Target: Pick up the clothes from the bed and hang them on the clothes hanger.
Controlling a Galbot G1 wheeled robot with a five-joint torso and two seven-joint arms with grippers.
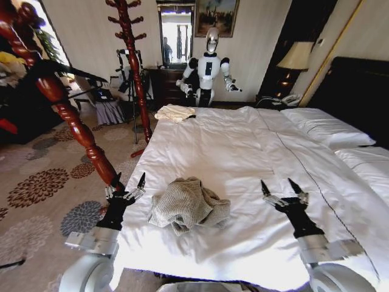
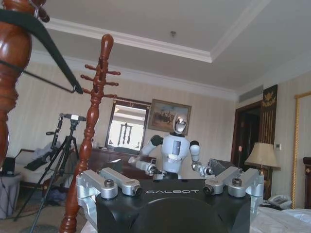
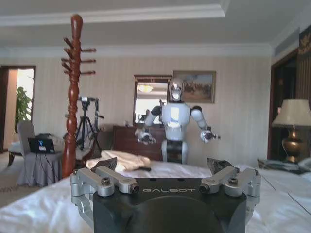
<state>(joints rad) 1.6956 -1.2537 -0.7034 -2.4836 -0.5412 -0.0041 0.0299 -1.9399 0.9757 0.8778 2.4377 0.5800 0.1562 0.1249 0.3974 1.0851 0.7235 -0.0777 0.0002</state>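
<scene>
**A:** How many claws, and how do they stand?

**B:** Two. The left claw (image 1: 129,181) hangs at the bed's near left edge, its two dark pointed fingers spread apart, nothing between them. The right claw (image 1: 281,187) hovers over the white duvet, fingers likewise apart and empty.

**A:** And the clothes?

**B:** One jacket (image 1: 188,205), grey-beige, coarse knitted weave, crumpled into a soft heap on the bed (image 1: 243,152). It lies between the two claws, just beside the left one and farther from the right, touching neither.

**A:** Describe the bed.

**B:** One large bed, smooth white duvet, two white pillows (image 1: 325,126) beyond the right claw against a dark headboard (image 1: 358,91). One small cream folded cloth (image 1: 174,112) sits at the far corner, well ahead of the left claw.

**A:** The hanger?

**B:** One slim black hanger (image 2: 48,48), shoulder-shaped, up beside the left claw on a turned reddish-brown wooden coat stand (image 1: 67,115). A second such stand (image 1: 135,67) rises farther off. Another white robot (image 1: 208,67) stands past the bed's far side.
</scene>
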